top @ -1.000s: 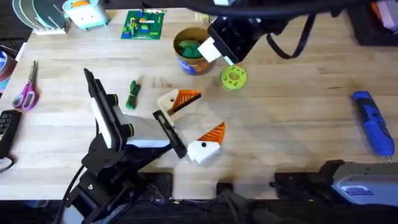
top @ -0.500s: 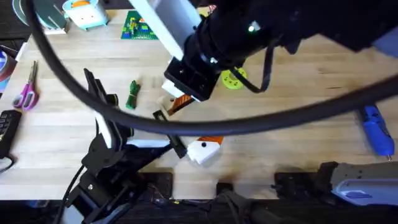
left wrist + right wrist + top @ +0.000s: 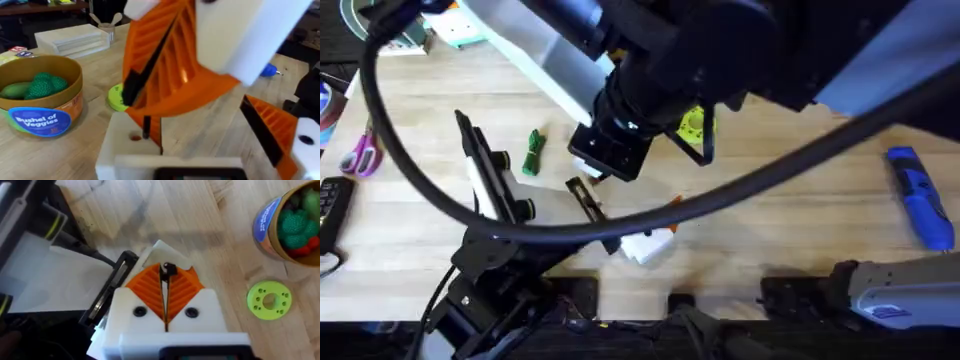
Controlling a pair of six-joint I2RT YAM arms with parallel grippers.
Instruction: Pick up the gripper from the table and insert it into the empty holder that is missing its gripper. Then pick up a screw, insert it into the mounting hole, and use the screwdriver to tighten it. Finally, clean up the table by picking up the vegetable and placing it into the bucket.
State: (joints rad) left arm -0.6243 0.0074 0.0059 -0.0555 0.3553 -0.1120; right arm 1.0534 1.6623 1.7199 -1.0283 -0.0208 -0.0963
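Observation:
My right gripper (image 3: 165, 275) is shut on a small black screw (image 3: 169, 270), pinched at the tips of its orange pads. It hangs just above the cream-white holder (image 3: 125, 150) of my left gripper (image 3: 210, 145), whose fingers stand wide open. The screw (image 3: 146, 127) points down beside the holder's mounting hole (image 3: 135, 136). A strip of orange lies against the holder; I cannot tell it from the pads. On the table (image 3: 790, 210) lie the dark-green vegetable (image 3: 531, 152) and the blue screwdriver (image 3: 920, 195). The bucket (image 3: 40, 95) holds green toy vegetables.
A lime-green disc (image 3: 269, 299) lies between the bucket (image 3: 290, 225) and the holder (image 3: 159, 250). Pink-handled scissors (image 3: 362, 150) rest at the left edge. The right arm (image 3: 650, 80) and its cable span the middle of the overhead view.
The right arm has swung from the back of the table forward and left, over the left gripper's holder. It now covers the bucket from above. The left arm has stayed put.

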